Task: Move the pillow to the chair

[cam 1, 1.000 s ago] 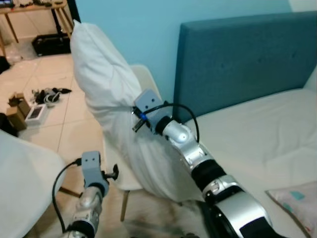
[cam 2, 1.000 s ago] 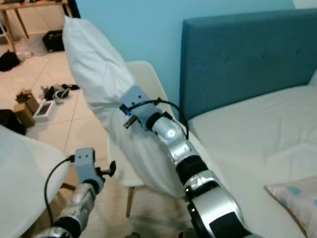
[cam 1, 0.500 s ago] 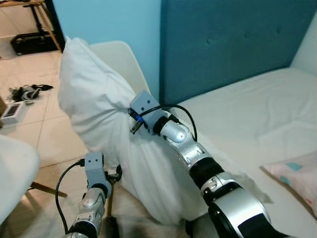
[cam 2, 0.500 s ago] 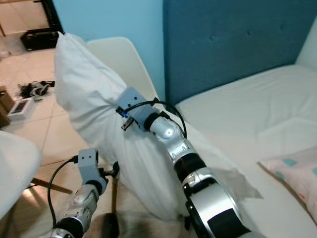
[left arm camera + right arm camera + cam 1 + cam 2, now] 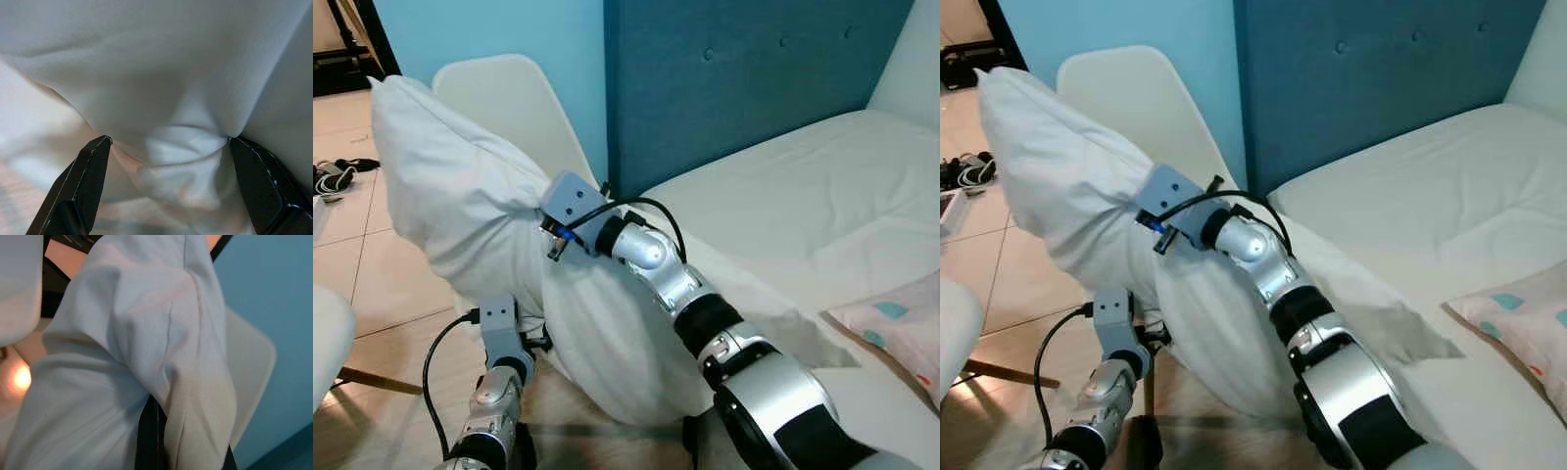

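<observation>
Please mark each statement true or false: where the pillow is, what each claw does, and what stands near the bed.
1. The right claw is shut on the white pillow. True.
2. The pillow lies flat on the bed. False: it is held up in front of the white chair.
3. The left claw is open under the pillow. True.
4. The headboard is red. False: it is blue.
5. A patterned cushion lies on the bed. True.

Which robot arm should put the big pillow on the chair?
The right. Its end effector is shut on the pillow, holding it up in front of the chair. The left end effector is open under the pillow, only touching the fabric.
</observation>
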Controlling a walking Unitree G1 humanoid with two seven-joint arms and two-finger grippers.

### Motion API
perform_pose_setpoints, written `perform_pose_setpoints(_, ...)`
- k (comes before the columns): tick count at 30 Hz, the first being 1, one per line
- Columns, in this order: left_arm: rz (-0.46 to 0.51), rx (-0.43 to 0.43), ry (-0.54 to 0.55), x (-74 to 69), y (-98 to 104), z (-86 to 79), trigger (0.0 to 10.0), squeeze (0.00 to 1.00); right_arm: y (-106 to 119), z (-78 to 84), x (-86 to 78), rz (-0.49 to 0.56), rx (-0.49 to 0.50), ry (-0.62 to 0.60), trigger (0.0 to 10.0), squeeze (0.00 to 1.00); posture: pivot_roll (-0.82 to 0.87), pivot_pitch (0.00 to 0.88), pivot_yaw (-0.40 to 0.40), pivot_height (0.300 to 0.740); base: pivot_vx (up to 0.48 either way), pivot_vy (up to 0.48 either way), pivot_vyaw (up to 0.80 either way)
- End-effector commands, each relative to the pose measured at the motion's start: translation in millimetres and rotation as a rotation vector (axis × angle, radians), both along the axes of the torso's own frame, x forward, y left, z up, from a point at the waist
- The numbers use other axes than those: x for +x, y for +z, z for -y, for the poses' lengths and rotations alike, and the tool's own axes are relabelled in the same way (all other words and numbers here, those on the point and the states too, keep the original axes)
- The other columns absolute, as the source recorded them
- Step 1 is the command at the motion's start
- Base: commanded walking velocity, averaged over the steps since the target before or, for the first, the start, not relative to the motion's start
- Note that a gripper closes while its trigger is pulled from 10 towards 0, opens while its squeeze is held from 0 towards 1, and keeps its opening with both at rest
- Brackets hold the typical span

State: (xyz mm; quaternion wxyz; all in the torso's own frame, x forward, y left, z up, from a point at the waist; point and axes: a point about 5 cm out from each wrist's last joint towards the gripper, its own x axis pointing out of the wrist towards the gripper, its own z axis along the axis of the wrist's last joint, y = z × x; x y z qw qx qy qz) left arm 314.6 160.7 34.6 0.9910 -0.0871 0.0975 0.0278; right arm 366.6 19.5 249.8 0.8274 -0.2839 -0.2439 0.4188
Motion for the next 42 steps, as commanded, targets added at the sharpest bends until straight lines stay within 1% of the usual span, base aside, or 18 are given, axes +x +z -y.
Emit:
perform_pose_setpoints(1, 0.003, -0.009, -0.031, 0.5, 0.6, 10.1, 10.0, 0.00, 52.0, -20.0, -15.0, 0.225, 0.079, 0.098, 10.0, 0.00, -0.03, 0.091, -0.006, 0.491, 0.000, 0.000, 0.00)
perform_pose_setpoints(3, 0.030, -0.018, -0.036, 2.8, 5.7, 13.9, 10.0, 0.00, 71.7, -28.1, -20.7, 0.298, 0.080, 0.130, 10.0, 0.00, -0.03, 0.098, -0.011, 0.491, 0.000, 0.000, 0.00)
perform_pose_setpoints(6, 0.055, -0.025, -0.038, 4.2, 10.2, 17.4, 10.0, 0.00, 86.2, -35.1, -27.8, 0.343, 0.095, 0.173, 10.0, 0.00, -0.02, 0.107, -0.017, 0.491, 0.000, 0.000, 0.00)
perform_pose_setpoints(11, 0.113, -0.034, -0.041, 6.4, 20.9, 22.7, 10.0, 0.00, 93.6, -49.8, -42.2, 0.325, 0.110, 0.306, 10.0, 0.00, -0.02, 0.137, -0.027, 0.491, 0.000, 0.000, 0.00)
perform_pose_setpoints(13, 0.145, -0.031, -0.051, 7.5, 27.9, 27.6, 10.0, 0.00, 78.5, -59.7, -51.7, 0.284, 0.075, 0.405, 10.0, 0.00, -0.02, 0.166, -0.035, 0.491, 0.000, 0.000, 0.00)
perform_pose_setpoints(14, 0.145, -0.031, -0.051, 7.5, 27.9, 27.6, 10.0, 0.00, 78.5, -59.7, -51.7, 0.284, 0.075, 0.405, 10.0, 0.00, -0.02, 0.166, -0.035, 0.491, 0.000, 0.000, 0.00)
perform_pose_setpoints(15, 0.169, -0.030, -0.061, 7.3, 33.3, 32.0, 10.0, 0.00, 52.0, -67.9, -60.4, 0.231, 0.009, 0.493, 10.0, 0.00, -0.01, 0.201, -0.038, 0.491, 0.000, 0.000, 0.00)
perform_pose_setpoints(16, 0.177, -0.028, -0.066, 6.6, 35.1, 33.6, 10.0, 0.00, 36.4, -70.6, -63.3, 0.204, -0.035, 0.519, 10.0, 0.00, -0.01, 0.211, -0.037, 0.491, 0.000, 0.000, 0.00)
perform_pose_setpoints(17, 0.177, -0.028, -0.066, 6.6, 35.1, 33.6, 10.0, 0.00, 36.4, -70.6, -63.3, 0.204, -0.035, 0.519, 10.0, 0.00, -0.01, 0.211, -0.037, 0.491, 0.000, 0.000, 0.00)
perform_pose_setpoints(19, 0.183, -0.021, -0.077, 5.5, 36.7, 35.6, 10.0, 0.00, 2.7, -72.3, -66.5, 0.135, -0.118, 0.536, 10.0, 0.00, -0.01, 0.236, -0.034, 0.491, 0.000, 0.000, 0.00)
perform_pose_setpoints(21, 0.184, -0.020, -0.078, 4.4, 36.8, 36.1, 10.0, 0.00, -7.2, -72.4, -68.0, 0.112, -0.136, 0.541, 10.0, 0.00, -0.01, 0.239, -0.034, 0.491, 0.000, 0.000, 0.00)
perform_pose_setpoints(22, 0.187, -0.016, -0.082, 3.0, 37.5, 36.6, 10.0, 0.00, -17.1, -72.1, -68.1, 0.089, -0.149, 0.529, 10.0, 0.35, -0.01, 0.255, -0.030, 0.491, 0.000, 0.000, 0.00)
perform_pose_setpoints(23, 0.189, -0.016, -0.085, 1.7, 38.0, 37.4, 10.0, 0.00, -25.0, -71.1, -67.7, 0.081, -0.167, 0.511, 10.0, 0.90, -0.02, 0.260, -0.027, 0.491, 0.000, 0.000, 0.00)
perform_pose_setpoints(24, 0.190, -0.015, -0.088, 0.9, 38.5, 38.3, 10.0, 0.00, -29.5, -70.1, -67.0, 0.084, -0.179, 0.495, 10.0, 0.97, -0.02, 0.262, -0.026, 0.491, 0.000, 0.000, 0.00)
perform_pose_setpoints(25, 0.191, -0.015, -0.093, 0.5, 39.7, 40.0, 10.0, 0.00, -30.9, -68.5, -64.7, 0.076, -0.167, 0.470, 10.0, 1.00, -0.01, 0.265, -0.025, 0.491, 0.000, 0.000, 0.00)
perform_pose_setpoints(30, 0.206, -0.015, -0.106, 1.9, 46.3, 44.7, 10.0, 0.00, -24.5, -63.4, -54.4, 0.094, -0.139, 0.378, 10.0, 1.00, -0.01, 0.262, -0.024, 0.491, 0.000, 0.000, 0.00)
perform_pose_setpoints(41, 0.212, -0.010, -0.111, 2.4, 48.7, 45.6, 10.0, 0.00, -21.4, -61.2, -50.2, 0.094, -0.124, 0.342, 10.0, 1.00, -0.01, 0.257, -0.024, 0.491, 0.000, 0.000, 0.00)
perform_pose_setpoints(42, 0.262, 0.021, -0.128, 6.6, 63.6, 43.8, 10.0, 0.00, -10.6, -48.7, -29.8, 0.043, -0.014, 0.160, 10.0, 1.00, -0.01, 0.220, -0.024, 0.491, 0.000, 0.000, 0.00)
